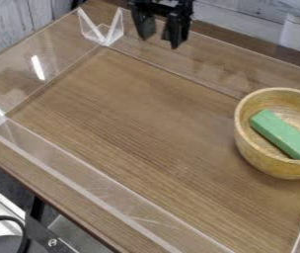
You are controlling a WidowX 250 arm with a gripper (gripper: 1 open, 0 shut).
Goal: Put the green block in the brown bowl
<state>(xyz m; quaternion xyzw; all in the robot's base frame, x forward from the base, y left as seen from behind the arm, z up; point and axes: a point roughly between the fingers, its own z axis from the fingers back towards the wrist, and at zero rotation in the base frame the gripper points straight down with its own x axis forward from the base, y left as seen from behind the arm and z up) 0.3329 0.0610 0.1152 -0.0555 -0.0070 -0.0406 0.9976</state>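
Wood-grain worktop [126, 119] with clear walls carries the brown bowl [249, 146] at its right, the green block [283, 133] lying inside it, while the hand [161, 32], released and empty, hangs well apart at the far edge.

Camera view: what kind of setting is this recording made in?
Likely a lab tabletop rig: a wood-grain table fenced by clear acrylic walls, an end effector overhead, and one brown bowl holding a green block.

Wood-grain bench [126, 109], clear acrylic walls [35, 69] round its edges, pale planked surface [15, 20] behind, soft even light
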